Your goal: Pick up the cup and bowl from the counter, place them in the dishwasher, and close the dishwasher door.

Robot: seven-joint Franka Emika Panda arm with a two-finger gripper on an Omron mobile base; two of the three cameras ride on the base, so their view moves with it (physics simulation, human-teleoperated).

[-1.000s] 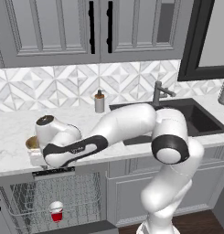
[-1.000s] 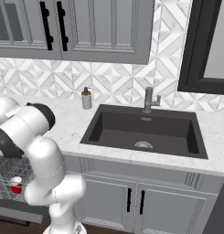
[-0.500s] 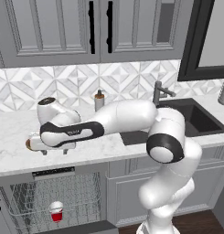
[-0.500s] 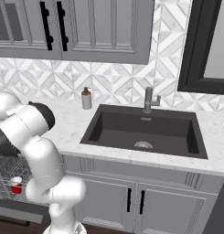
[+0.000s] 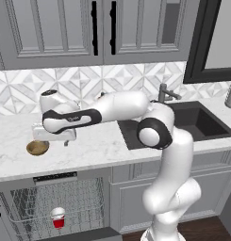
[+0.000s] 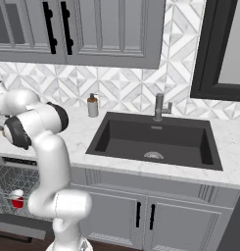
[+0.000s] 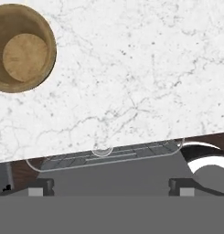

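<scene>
The gripper is held above the counter, just beside the bowl and not touching it — its fingers are spread wide and nothing is held. The bowl is seen upright on bare marble. The cup stands in the dishwasher rack, the door down.

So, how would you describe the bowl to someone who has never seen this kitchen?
Start at the long white marble counter, left of the dark sink. Near the counter's front edge, above the open dishwasher, sits the bowl. It is small, round, shallow and tan-brown like wood, unlike the red cup down in the rack.
</scene>
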